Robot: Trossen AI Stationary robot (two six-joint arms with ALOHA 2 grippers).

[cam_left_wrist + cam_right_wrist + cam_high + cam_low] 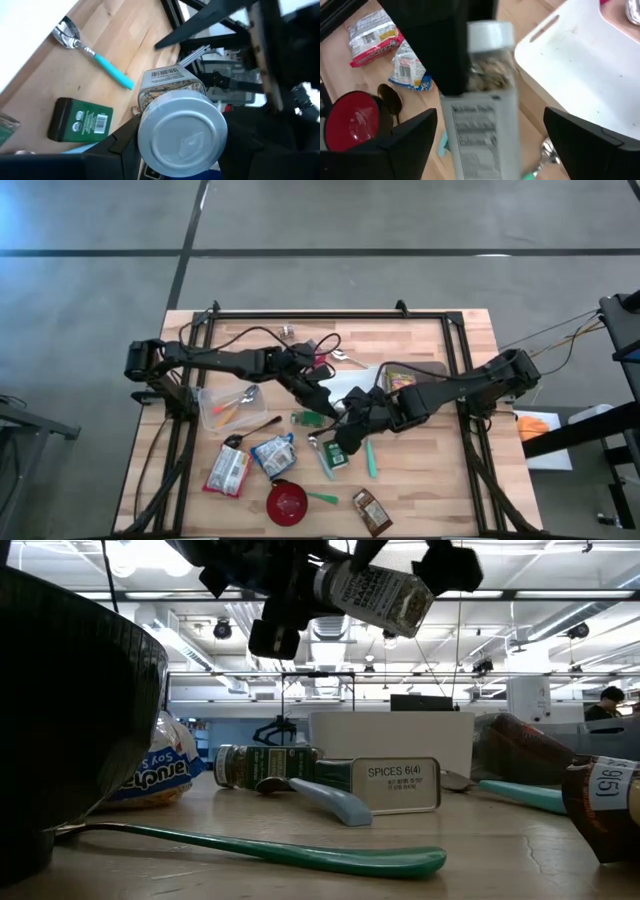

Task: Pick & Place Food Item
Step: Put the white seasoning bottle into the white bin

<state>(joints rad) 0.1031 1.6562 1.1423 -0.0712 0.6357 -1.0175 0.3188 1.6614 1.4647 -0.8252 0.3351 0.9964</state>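
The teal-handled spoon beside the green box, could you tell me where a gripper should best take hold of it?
Grip the teal-handled spoon across its handle near the middle, coming straight down from above. It lies flat on the table with bare wood on both sides there, and the slim handle suits a two-finger pinch better than the rounded metal bowl.

Wooden table (pixel 430 480); spoons, packets, bowl

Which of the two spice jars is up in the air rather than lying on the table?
The clear spice jar with the silver lid, held above the table by the left gripper. The other, a green-labelled jar, lies on its side on the table.
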